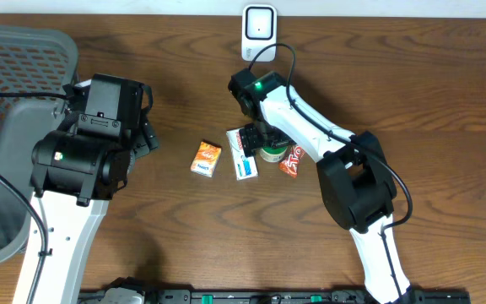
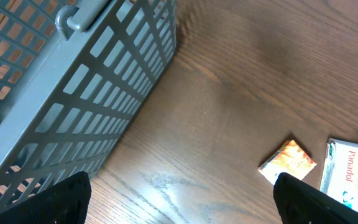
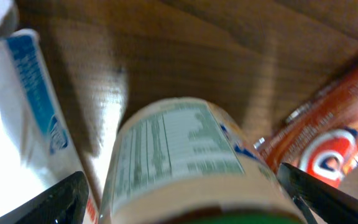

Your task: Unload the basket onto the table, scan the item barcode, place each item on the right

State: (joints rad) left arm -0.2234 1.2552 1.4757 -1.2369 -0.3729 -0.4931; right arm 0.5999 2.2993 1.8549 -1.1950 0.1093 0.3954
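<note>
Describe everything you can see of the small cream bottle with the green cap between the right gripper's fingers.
The small cream bottle with the green cap looks plastic, wrapped in a pale label of fine print too blurred to read. It seems to stand upright on the brown wooden table, cap up. The open right gripper straddles it; whether a finger touches it is unclear. A white and blue box lies close on one side, a red packet on the other.

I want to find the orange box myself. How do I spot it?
Start at the grey basket on the left, then look right to the cluster of small items. The orange box is leftmost, beside the white-and-blue Panadol box; nothing else there is orange.
</note>
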